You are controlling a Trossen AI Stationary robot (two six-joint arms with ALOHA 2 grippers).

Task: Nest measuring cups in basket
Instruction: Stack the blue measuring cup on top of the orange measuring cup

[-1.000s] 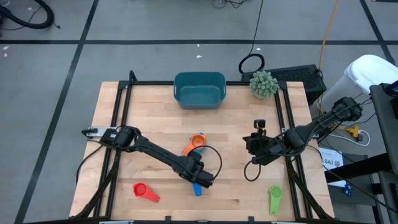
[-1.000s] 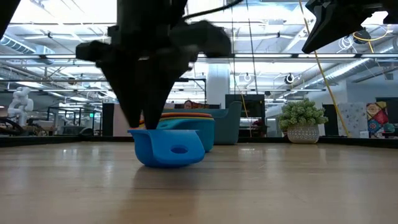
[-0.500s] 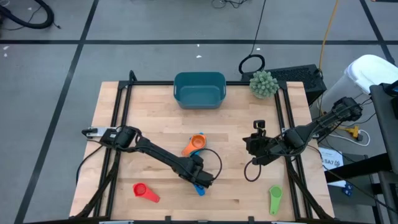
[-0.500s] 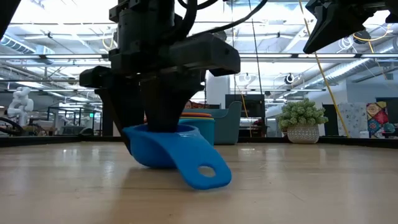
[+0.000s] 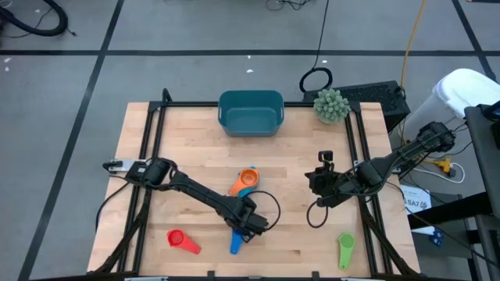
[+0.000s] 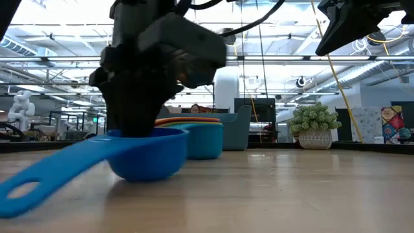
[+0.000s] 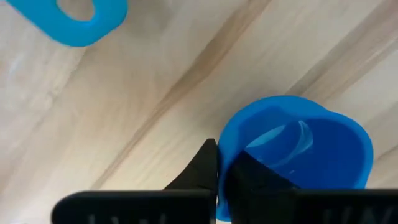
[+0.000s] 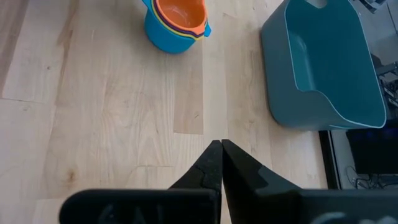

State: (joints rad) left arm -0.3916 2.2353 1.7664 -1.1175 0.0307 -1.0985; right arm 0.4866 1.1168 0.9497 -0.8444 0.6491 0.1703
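While pinching the blue cup's (image 5: 237, 239) rim, left hand (image 5: 251, 225) low over pale wooden desk (image 5: 297, 156); right hand (image 5: 319, 181) pressed together.

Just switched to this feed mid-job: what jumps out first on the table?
The left gripper is low near the table's front middle, pinching the wall of a blue measuring cup, its handle pointing toward the front edge. Just behind sits a nested stack topped with orange, outside the empty teal basket at the far edge. The right gripper waits shut, right of centre.
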